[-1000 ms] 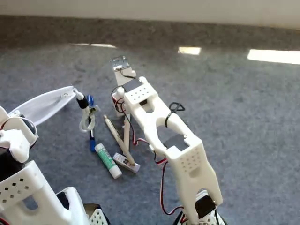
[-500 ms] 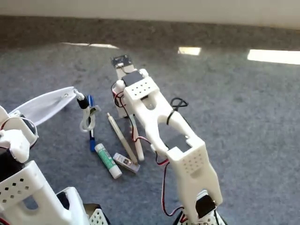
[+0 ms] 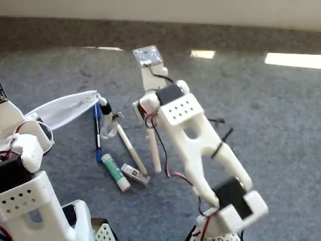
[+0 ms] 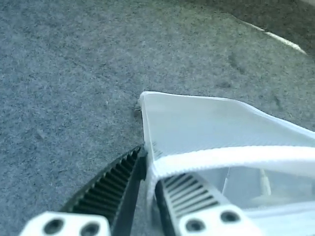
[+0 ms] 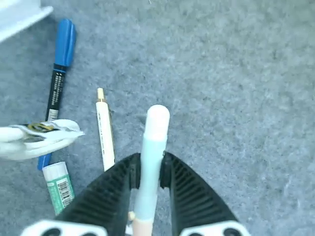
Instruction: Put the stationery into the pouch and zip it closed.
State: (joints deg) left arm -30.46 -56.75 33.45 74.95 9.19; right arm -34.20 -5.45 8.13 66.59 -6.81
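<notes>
Centre frame: right gripper has risen, fingers clamped on white pen. Left gripper pinches pouch rim, which has shifted rightward. Insertion likely next.

Surface: grey carpet-textured table top.
Marker: blue-capped black marker, lying flat.
Pen: slim cream pen, at the marker's 3 o'clock.
Glue: green-and-white glue stick, at the marker's 5 o'clock.
Block: small pale rectangular block, at the glue stick's 3 o'clock.

The right tool has swung to the right with the white pen clamped in it, pulling it away from the beige pen. The pouch has shifted toward the blue marker.
</notes>
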